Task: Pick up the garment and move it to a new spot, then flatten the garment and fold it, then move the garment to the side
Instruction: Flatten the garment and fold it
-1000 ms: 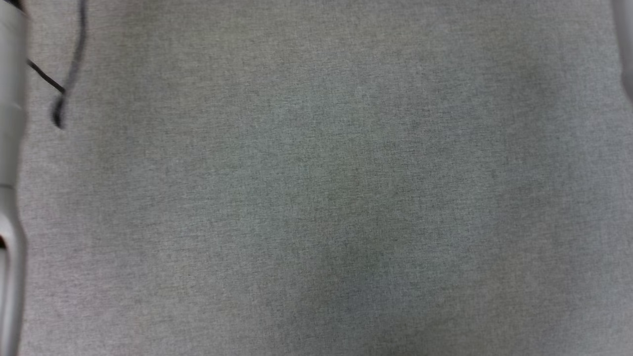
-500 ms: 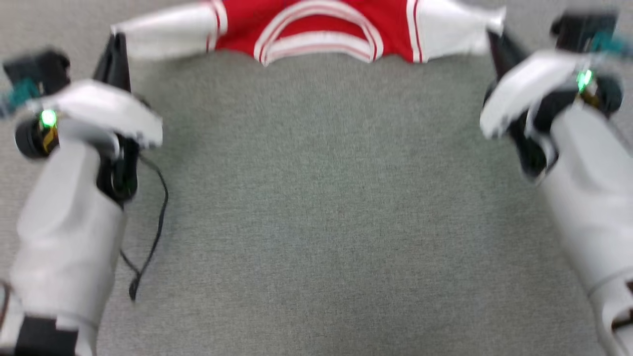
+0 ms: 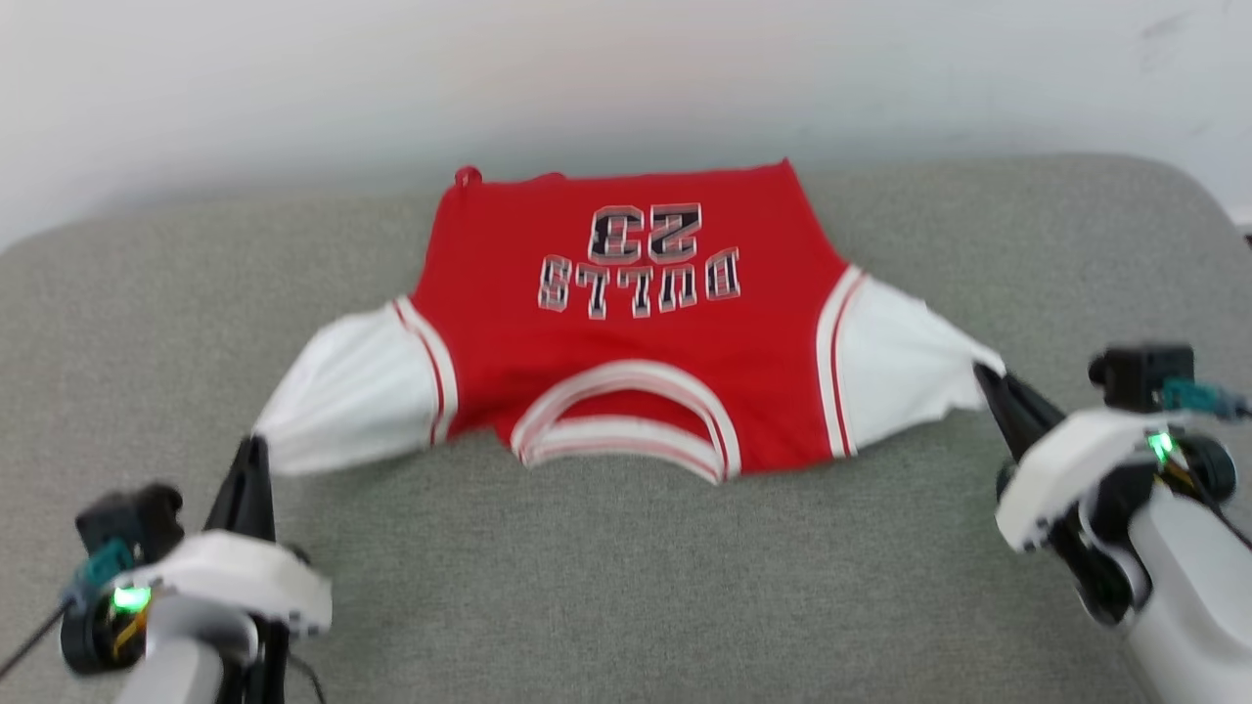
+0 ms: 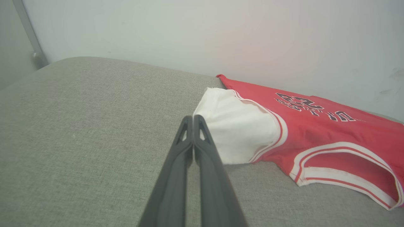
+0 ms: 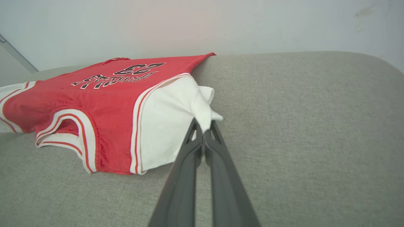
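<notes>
The garment (image 3: 636,332) lies spread on the grey cushion, chest up, with its collar toward me and the lettering upside down. Its white sleeves are pulled out to both sides. My left gripper (image 3: 251,448) is shut at the tip of the left sleeve; in the left wrist view the sleeve's corner (image 4: 205,104) meets the closed gripper (image 4: 193,118). My right gripper (image 3: 981,374) is shut on the right sleeve's end. In the right wrist view a bunch of white cloth (image 5: 202,107) is pinched in the right gripper (image 5: 203,124).
The grey fabric surface (image 3: 626,587) runs back to a white wall (image 3: 626,78), and the garment's hem lies close to that wall. The cushion's far corners are rounded. A thin black cable (image 3: 20,650) hangs by my left wrist.
The head camera has swung upward, from bare grey fabric to the whole garment and the wall. Both grippers stay shut at the sleeve ends.
</notes>
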You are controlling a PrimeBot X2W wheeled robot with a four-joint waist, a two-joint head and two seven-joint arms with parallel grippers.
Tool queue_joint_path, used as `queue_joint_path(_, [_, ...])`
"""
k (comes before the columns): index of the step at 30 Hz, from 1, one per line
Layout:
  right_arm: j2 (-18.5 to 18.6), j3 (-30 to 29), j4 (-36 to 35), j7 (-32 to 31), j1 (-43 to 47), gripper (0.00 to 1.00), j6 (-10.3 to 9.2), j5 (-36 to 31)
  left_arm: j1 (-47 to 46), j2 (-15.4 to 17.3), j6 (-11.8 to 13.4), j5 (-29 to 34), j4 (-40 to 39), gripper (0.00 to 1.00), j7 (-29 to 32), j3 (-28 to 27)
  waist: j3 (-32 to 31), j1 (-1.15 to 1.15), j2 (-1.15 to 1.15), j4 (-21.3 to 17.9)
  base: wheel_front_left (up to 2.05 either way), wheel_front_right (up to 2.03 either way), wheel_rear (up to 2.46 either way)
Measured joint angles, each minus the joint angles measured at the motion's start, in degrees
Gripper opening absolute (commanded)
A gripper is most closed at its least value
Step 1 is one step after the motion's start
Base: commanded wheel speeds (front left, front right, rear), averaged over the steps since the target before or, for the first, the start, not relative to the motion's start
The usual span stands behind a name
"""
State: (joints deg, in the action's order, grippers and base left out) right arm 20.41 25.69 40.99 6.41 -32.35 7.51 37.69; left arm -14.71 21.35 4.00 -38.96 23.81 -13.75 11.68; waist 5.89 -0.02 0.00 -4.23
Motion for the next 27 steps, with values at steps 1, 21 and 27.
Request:
queue_joint_path(1, [0.63,-0.75,-1.64,-1.00,2.22,0.00,0.00,-0.12,2.37,0.42,1.00,0.07,-1.90,0.00,0.63,-0.09,-0.92,0.00,0.00,-0.01,0.00,0.00,0.00])
queue_joint_path(21, [-7.64,-23.96,-36.96,-34.81,46.56,1.00,-0.01,-15.89,31.64,3.35,14.05,1.34,-27.84,0.00,11.59,2.72,-6.86,0.00,0.00,3.16,0.00,0.00,0.00])
queue_joint_path(27, [-8.75,-27.85,-41.52,-31.06,40.25,1.00,-0.01,-17.19,27.86,3.10,13.16,3.12,-30.04,0.00,9.98,3.82,-5.47,0.01,0.00,3.83,0.00,0.00,0.00])
